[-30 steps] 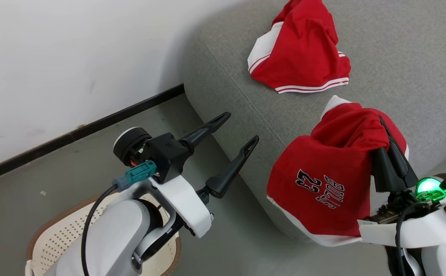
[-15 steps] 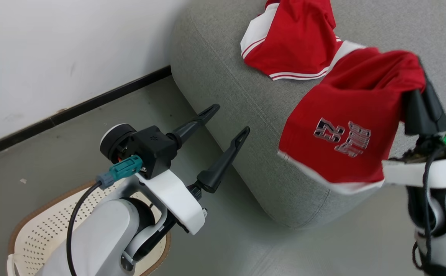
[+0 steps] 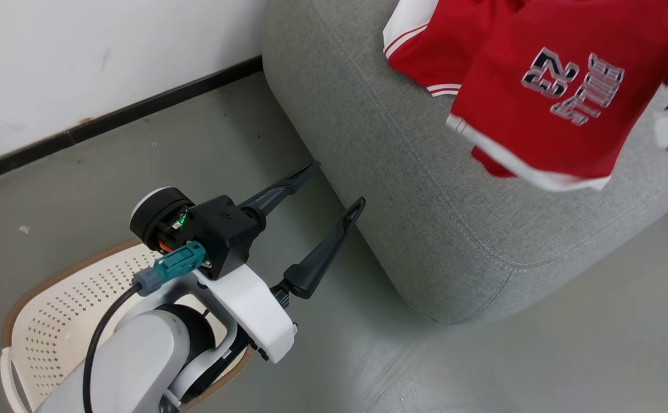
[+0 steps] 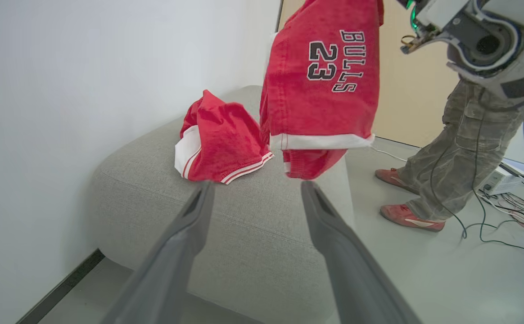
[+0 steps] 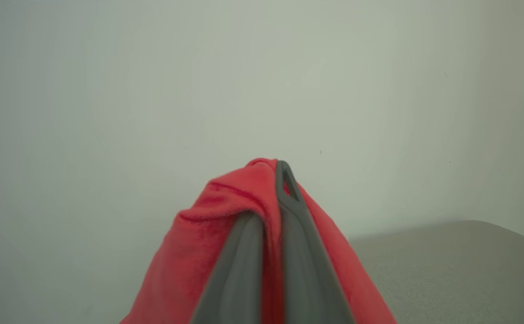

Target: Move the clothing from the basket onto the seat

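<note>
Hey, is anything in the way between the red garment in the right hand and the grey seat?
Nothing visible does. The held garment hangs from the shut right hand above the seat, with bare upholstery below its hem. The other red garment lies on the seat beside it, nearer the wall.

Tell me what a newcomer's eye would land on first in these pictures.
A bright red garment printed BULLS 23 hangs in the air over the grey seat, pinched in the shut right end effector. A second red garment lies crumpled on the seat's top, near the white wall. At the head view's lower left, the open left end effector points toward the seat, the cream basket under its arm.
</note>
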`<state>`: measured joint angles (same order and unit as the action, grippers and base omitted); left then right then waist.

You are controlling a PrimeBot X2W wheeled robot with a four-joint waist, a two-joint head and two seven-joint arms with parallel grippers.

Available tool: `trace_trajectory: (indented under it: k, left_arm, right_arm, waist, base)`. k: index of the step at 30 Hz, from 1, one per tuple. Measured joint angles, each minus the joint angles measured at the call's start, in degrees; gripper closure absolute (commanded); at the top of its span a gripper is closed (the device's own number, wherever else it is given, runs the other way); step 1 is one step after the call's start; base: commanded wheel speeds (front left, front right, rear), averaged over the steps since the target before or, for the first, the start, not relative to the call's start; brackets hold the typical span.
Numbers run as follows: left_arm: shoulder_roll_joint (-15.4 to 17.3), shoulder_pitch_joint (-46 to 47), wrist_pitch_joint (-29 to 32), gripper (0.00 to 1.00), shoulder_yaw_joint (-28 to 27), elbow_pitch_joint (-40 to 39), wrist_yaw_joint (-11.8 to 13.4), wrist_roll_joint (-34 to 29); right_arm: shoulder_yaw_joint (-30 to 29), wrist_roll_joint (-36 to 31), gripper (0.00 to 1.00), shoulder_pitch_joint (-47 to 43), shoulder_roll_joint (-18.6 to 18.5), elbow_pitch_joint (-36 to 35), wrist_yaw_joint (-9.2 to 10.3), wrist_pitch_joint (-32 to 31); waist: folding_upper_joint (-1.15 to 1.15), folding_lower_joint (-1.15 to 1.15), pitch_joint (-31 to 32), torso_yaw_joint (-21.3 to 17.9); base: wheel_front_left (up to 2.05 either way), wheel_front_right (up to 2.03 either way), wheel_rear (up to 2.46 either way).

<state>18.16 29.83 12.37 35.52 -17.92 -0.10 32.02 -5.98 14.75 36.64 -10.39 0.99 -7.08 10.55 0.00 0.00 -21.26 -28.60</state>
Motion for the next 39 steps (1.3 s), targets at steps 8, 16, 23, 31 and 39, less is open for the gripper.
trace_trajectory:
  k: [8, 16, 23, 31, 39]
  left_arm:
    - [2.03, -0.27, 2.65, 0.00, -0.41, -3.78, 0.89, -0.59]
    - [4.17, -0.60, 5.26, 0.00, -1.37, -7.19, 1.85, -0.90]
    - [6.21, -1.05, 6.94, 0.00, -2.68, -9.91, 2.99, -1.99]
    - [8.70, -1.18, 8.49, 0.00, -4.01, -12.84, 3.27, -2.34]
    - [10.67, -2.08, 9.77, 0.00, -4.61, -15.03, 3.33, -2.46]
  right_arm:
    - [-2.97, 0.89, 1.00, 9.83, -2.71, 5.53, -0.01, -3.34]
    - [-5.75, -0.34, 1.00, 18.28, -5.55, 10.71, -0.01, -4.58]
    - [-7.83, -6.04, 1.00, 26.58, -10.89, 11.55, -0.01, -4.32]
    - [-10.12, -11.96, 1.00, 28.66, -13.29, 17.04, -0.02, -4.72]
    - [-14.52, -15.07, 1.00, 29.66, -9.85, 21.60, -0.02, -4.72]
  waist:
    - [0.00, 0.00, -3.54, 1.27]
    - [0.00, 0.00, -7.29, 2.48]
    - [0.00, 0.00, -10.67, 3.58]
    - [0.00, 0.00, -14.51, 4.78]
    - [0.00, 0.00, -18.43, 5.96]
  base:
    - [0.00, 0.00, 0.00]
    - [0.00, 0.00, 0.00]
    - [0.00, 0.00, 0.00]
    - [0.00, 0.00, 0.00]
    - [0.00, 0.00, 0.00]
